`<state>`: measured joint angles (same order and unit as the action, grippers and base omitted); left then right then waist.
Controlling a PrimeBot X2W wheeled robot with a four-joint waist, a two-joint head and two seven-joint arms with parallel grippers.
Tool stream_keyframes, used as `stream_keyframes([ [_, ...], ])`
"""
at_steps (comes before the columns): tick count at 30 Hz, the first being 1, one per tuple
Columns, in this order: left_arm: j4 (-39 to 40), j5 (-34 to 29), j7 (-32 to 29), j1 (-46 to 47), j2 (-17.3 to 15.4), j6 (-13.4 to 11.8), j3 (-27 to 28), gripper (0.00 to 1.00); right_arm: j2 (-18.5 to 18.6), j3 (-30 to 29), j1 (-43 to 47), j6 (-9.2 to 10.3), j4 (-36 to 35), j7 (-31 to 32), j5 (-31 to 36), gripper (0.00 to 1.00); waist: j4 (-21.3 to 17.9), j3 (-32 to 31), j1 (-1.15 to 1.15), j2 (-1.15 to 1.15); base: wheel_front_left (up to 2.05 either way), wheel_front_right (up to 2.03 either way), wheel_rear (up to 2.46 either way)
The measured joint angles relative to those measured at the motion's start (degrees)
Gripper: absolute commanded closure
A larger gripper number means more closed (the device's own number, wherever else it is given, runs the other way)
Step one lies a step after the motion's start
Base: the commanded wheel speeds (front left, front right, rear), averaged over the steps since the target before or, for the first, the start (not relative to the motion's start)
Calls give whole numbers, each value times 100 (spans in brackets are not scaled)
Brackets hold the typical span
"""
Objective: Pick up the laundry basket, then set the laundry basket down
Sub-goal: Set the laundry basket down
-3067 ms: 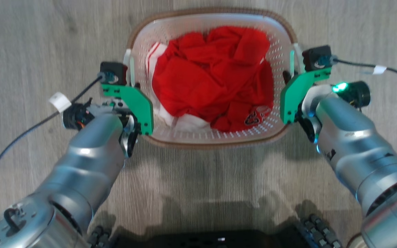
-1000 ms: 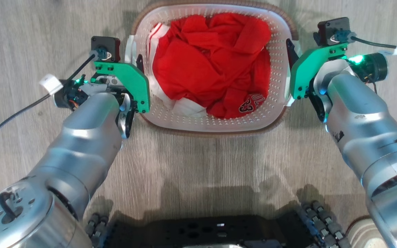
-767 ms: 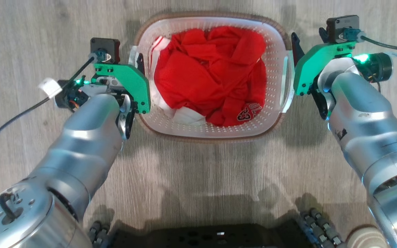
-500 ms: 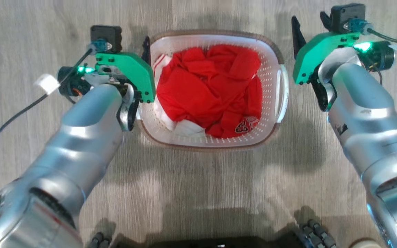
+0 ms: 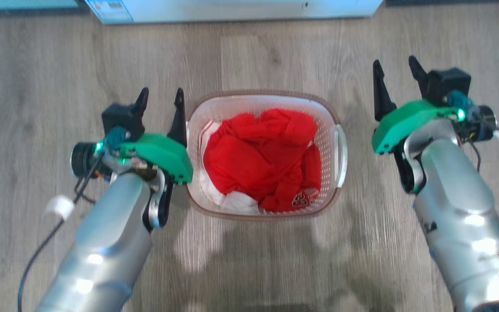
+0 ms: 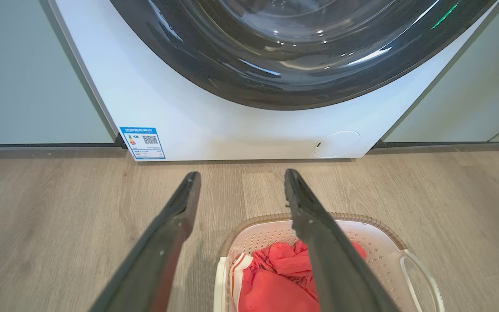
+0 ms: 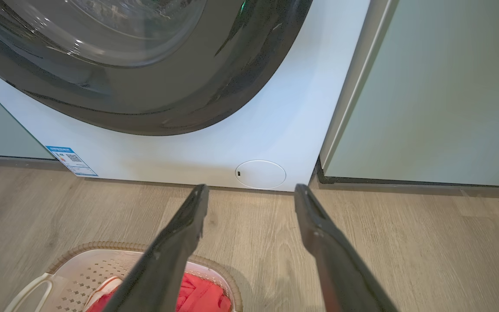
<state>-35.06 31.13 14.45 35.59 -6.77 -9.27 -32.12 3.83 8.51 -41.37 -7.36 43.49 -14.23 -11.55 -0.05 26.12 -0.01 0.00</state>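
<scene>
Jaws wide apart on left gripper (image 5: 161, 97) and right gripper (image 5: 395, 69), nothing held. Washer (image 6: 232, 130) ahead. Floor (image 5: 275, 47) carries the basket (image 5: 258, 93), upright, between the arms and lower than the fingertips, long axis arm to arm. Left gripper nearer: inner finger just beside basket's side; right gripper stands apart from right handle (image 5: 340, 149). Red clothes (image 5: 267, 156) inside. Judged: set-down done.

Head view looks steeply down on the wood floor (image 5: 59, 65) from above. Both wrist views sit low, facing forward at the washing machine (image 6: 232, 130) close ahead; all three share the laundry basket (image 5: 258, 102)
</scene>
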Motion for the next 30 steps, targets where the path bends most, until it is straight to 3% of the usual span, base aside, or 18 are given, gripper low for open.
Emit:
stream_keyframes([
  [6, 864, -838, 0, -971, 138, 119, 745, 0, -4, -21, 862, 0, -879, 0, 134, 0, 23, -521, 0, 0, 0, 0, 0],
  [14, 1903, -1500, 0, -1978, 231, 328, 1438, 0, -21, -69, 1953, 0, -1896, 0, 159, 0, 39, -1171, 0, 0, 0, 0, 0],
  [24, 2850, -1909, 0, -3354, 244, 404, 1920, 0, -53, -271, 3147, 0, -2865, 0, 216, 0, 10, -1815, 0, 0, 0, 0, 0],
  [30, 3033, -1912, 0, -4024, 312, 398, 1997, 0, -80, -446, 3774, 0, -3226, 0, 249, 0, -5, -2101, 0, 0, 0, 0, 0],
])
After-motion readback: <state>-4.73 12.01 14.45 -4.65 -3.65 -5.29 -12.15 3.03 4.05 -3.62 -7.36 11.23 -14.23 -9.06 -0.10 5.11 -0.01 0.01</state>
